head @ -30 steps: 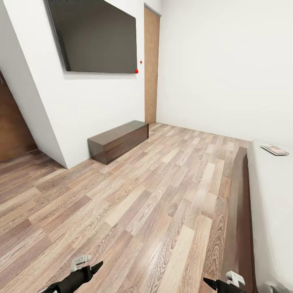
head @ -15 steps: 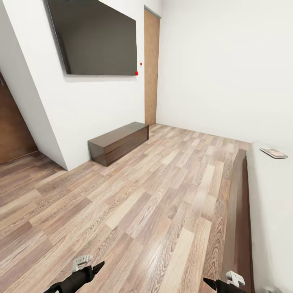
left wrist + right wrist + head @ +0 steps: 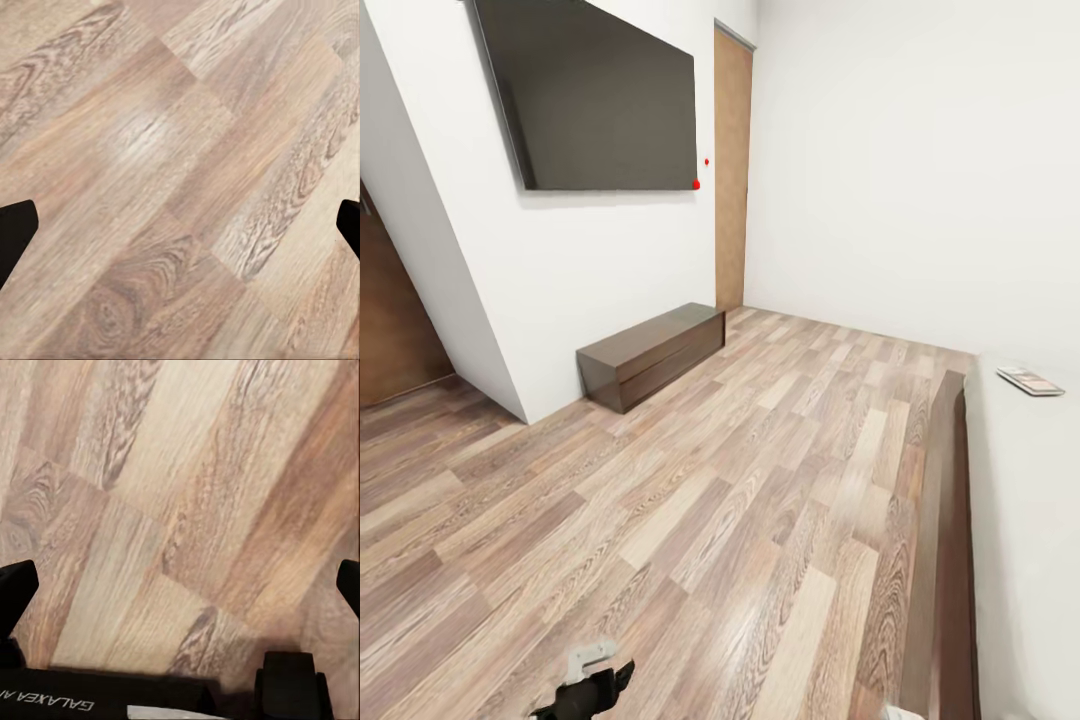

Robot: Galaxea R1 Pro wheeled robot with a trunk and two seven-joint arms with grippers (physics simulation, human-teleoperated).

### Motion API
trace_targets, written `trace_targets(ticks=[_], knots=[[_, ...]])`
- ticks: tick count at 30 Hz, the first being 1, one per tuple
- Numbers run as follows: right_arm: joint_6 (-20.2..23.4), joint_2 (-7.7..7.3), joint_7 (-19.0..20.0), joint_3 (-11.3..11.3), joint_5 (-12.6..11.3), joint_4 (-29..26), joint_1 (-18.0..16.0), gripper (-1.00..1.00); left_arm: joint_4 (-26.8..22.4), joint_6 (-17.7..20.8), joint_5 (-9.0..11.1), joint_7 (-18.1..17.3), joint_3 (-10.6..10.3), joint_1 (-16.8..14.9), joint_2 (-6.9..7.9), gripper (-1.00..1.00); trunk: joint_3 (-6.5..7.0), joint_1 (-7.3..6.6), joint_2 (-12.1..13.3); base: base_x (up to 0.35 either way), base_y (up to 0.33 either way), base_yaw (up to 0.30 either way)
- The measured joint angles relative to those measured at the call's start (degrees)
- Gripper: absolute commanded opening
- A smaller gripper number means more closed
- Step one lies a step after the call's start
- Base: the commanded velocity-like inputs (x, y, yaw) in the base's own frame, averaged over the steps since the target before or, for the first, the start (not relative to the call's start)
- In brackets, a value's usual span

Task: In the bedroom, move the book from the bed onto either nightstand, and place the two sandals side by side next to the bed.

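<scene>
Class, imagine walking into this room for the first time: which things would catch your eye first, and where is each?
A big dark screen hangs on the white wall at upper left, with a low dark brown cabinet on the plank floor below it. At right, the bed runs along the edge, a small book lying on it.

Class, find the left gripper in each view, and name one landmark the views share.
Head view: left gripper at the bottom edge, left of centre.
Left wrist view: its fingertips at both side edges, jaws open.
Right wrist view: the right gripper over planks.
Shared landmark: the wood-plank floor.
</scene>
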Motion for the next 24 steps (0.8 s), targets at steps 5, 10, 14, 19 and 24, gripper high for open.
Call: trace_targets(ticks=[5,10,14,19,24], knots=[[0.1,0.40,-4.2,0.0,1.5,0.4,0.0,1.00,0.6,-1.1,-3.7,5.4,-0.2,0.4,-1.72,1.00,0.90,-1.10,2.0,0.000,0.000,0.000],[0.0,0.40,-4.8,-0.1,1.6,0.6,0.0,1.00,4.0,-1.3,-4.3,6.4,-0.1,0.5,-1.72,1.00,1.80,-2.20,4.0,0.000,0.000,0.000],[0.0,0.38,-4.8,-0.1,1.7,0.6,0.0,1.00,5.4,-1.3,-4.4,6.6,-0.1,0.5,-1.68,1.00,2.51,-3.08,5.6,0.000,0.000,0.000],[0.0,0.38,-4.8,-0.1,1.7,0.6,0.0,1.00,5.6,-1.3,-4.5,6.7,-0.1,0.5,-1.67,1.00,3.41,-4.17,7.6,0.000,0.000,0.000],[0.0,0.38,-4.8,-0.1,1.6,0.7,0.0,1.00,5.7,-1.3,-4.5,6.7,-0.2,0.5,-1.79,1.00,4.31,-5.27,9.6,0.000,0.000,0.000]])
